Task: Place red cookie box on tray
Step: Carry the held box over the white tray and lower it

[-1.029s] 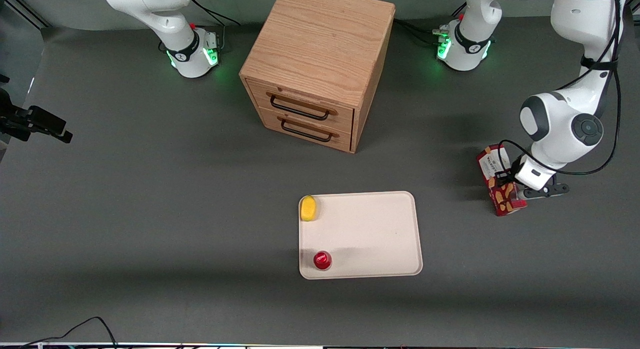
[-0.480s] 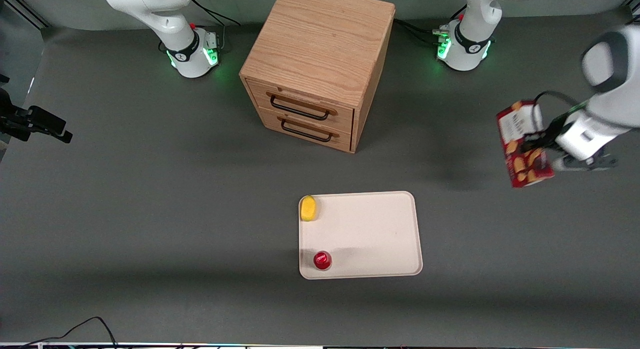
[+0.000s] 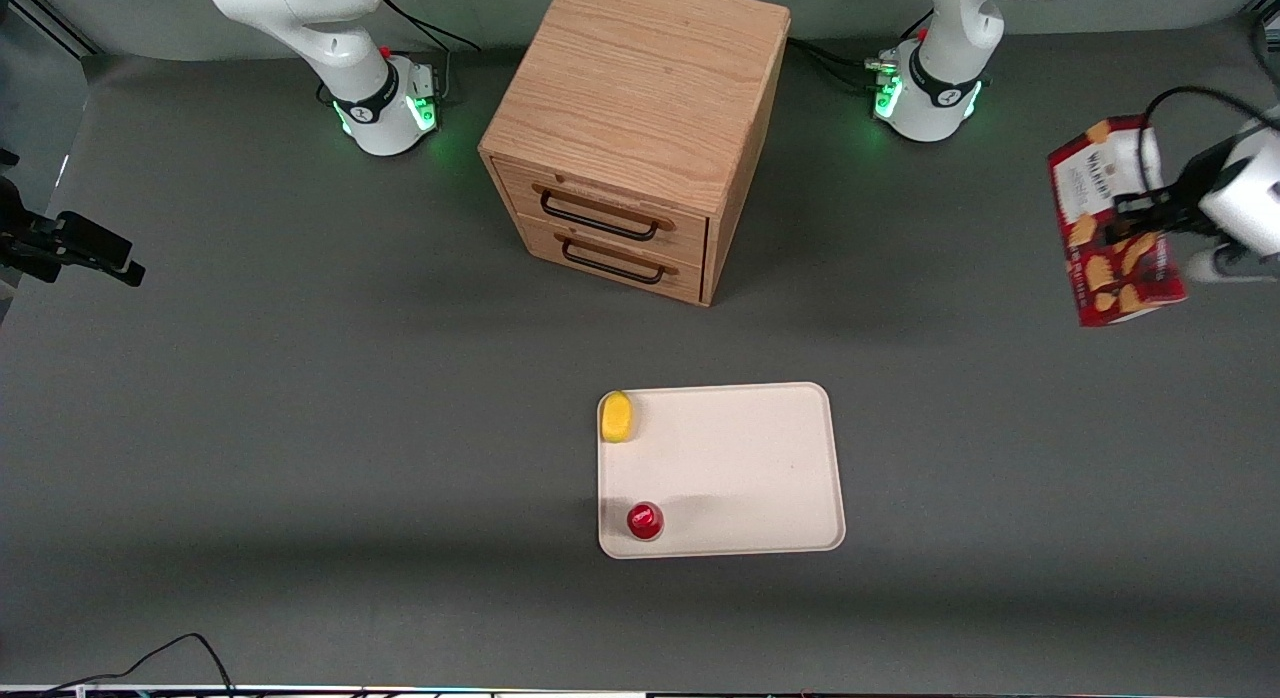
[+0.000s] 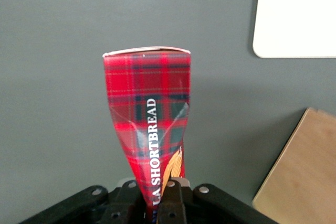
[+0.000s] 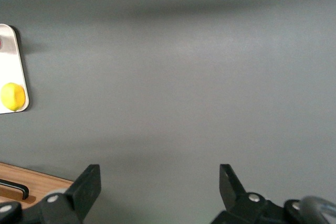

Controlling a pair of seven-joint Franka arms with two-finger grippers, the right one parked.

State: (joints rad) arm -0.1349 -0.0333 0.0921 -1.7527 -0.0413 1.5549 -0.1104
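The red cookie box (image 3: 1112,223) hangs in the air at the working arm's end of the table, well above the mat. My left gripper (image 3: 1140,218) is shut on it, squeezing its middle. In the left wrist view the box (image 4: 149,124) shows its tartan side with white lettering, pinched between the black fingers (image 4: 126,203); the gripper (image 4: 155,200) holds it above the grey mat. The cream-white tray (image 3: 740,478) lies on the mat nearer the front camera than the cabinet, well apart from the box. A corner of the tray (image 4: 296,14) shows in the left wrist view.
A wooden drawer cabinet (image 3: 635,128) stands at the table's middle, farther from the camera than the tray; its corner (image 4: 299,171) shows in the wrist view. A yellow lemon (image 3: 617,416) and a small round red-capped object (image 3: 645,520) sit on the tray.
My left gripper lifted the red cookie box off the mat and carried it upward and farther toward the working arm's end. The tray and its contents did not move.
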